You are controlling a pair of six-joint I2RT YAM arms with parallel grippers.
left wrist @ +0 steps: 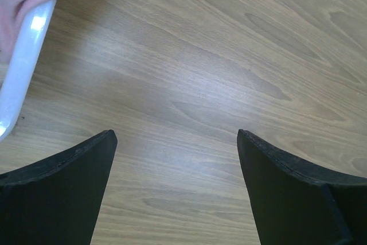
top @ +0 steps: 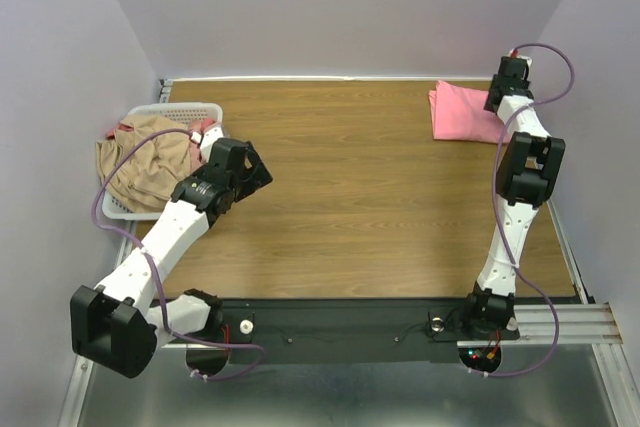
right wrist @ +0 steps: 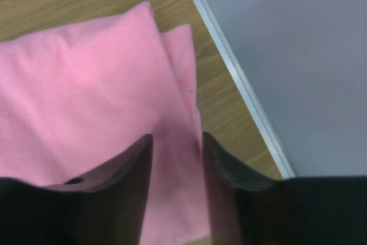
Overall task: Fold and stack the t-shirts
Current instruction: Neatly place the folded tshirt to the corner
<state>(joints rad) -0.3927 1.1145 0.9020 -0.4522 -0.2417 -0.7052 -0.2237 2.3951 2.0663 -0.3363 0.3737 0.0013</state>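
- While the folded salmon-pink t-shirt (top: 462, 112) was laid at the far right corner of the table (top: 350, 197), the tan-beige t-shirt (top: 145, 162) was heaped unfolded in the white slatted basket (top: 190, 107) at the far left, with a dusty pink t-shirt (top: 205, 127) partly hidden beneath it.
- The left gripper (top: 250, 172) was held released, jaws wide apart, over bare wood just beside the basket's right rim; the heap lay to its left.
- The right gripper (top: 505, 82) was poised over the folded shirt's right edge, jaws narrowly parted, and no fold was seen to be pinched.
- The left arm was judged much the nearer to the basket. A reach leftward over the rim was therefore called for.
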